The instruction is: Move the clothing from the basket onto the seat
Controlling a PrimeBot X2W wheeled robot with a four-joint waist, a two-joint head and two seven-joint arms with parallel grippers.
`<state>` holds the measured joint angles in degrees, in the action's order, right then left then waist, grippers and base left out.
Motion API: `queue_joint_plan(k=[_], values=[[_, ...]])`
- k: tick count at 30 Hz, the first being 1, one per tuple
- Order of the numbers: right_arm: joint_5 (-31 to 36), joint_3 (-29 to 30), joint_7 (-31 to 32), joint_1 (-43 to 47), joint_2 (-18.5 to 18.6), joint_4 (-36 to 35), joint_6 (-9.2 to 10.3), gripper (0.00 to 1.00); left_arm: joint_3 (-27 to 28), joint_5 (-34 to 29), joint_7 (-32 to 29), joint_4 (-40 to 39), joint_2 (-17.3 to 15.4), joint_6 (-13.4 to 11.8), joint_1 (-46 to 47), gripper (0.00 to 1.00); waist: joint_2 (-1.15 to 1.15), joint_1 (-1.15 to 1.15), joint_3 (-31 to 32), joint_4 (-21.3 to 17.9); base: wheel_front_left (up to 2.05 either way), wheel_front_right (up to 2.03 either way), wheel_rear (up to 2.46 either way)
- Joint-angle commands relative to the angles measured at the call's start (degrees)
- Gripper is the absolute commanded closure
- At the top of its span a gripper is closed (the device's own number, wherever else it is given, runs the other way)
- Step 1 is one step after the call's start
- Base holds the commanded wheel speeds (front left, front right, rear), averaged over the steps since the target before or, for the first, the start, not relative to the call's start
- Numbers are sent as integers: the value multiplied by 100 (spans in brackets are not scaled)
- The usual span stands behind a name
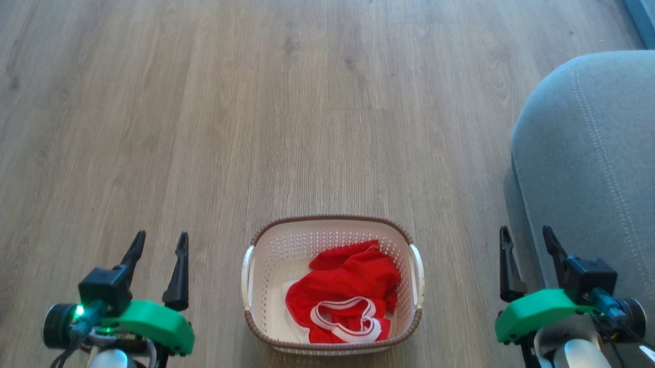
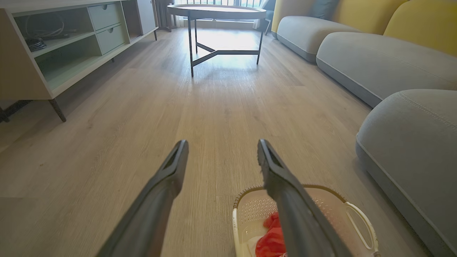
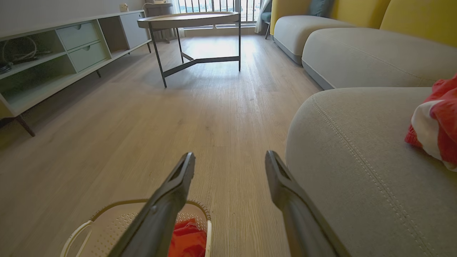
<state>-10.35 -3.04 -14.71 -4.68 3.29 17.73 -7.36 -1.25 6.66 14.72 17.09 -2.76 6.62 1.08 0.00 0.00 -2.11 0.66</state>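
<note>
Red garment, white-banded, lies bunched inside the cream perforated laundry basket on the wood-look floor, at 6 o'clock in the head view. The fabric is heaped toward the basket's 4 o'clock side. At 3 o'clock rises the grey seat cushion with its line of pale stitching. A second red-and-white garment already rests on it, at 3 o'clock in the right wrist view.

The left gripper hangs at 8 o'clock and the right gripper at 4 o'clock. They flank the basket, well apart from it. Both pairs of jaws are spread and hold nothing.

By the look of it, the job stands between picks, with one piece on the seat and one waiting in the basket. The next move calls for an arm to swing inward and drop over the rim. The left is the likelier choice, since it sits slightly nearer the basket. Its jaws would need to straddle a raised fold of the cloth, away from the perforated wall and side handle, and close on fabric alone. A lift clear of the brown rim would come next, then a carry toward 3 o'clock.
</note>
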Motion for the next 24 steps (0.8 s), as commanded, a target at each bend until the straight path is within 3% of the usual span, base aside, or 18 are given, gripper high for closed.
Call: queue_joint_plan(k=[1,13,18,24], values=[[53,-113,-29,-210,-25,-214,-13,0,134,45,28,-157,-12,31,203,0,0,0,-41,-10,0,0,0],[168,-197,-29,-740,-38,-551,-13,0,-301,68,28,14,-12,69,578,0,0,0,-1016,-254,0,0,0],[170,-321,-29,-1044,-40,-622,-13,0,-675,70,28,83,-12,82,893,0,0,0,-1517,-411,0,0,0],[136,-523,-29,-1538,-40,-772,-13,0,-1527,108,28,255,-108,85,1486,0,0,0,-2339,-717,0,0,0]])
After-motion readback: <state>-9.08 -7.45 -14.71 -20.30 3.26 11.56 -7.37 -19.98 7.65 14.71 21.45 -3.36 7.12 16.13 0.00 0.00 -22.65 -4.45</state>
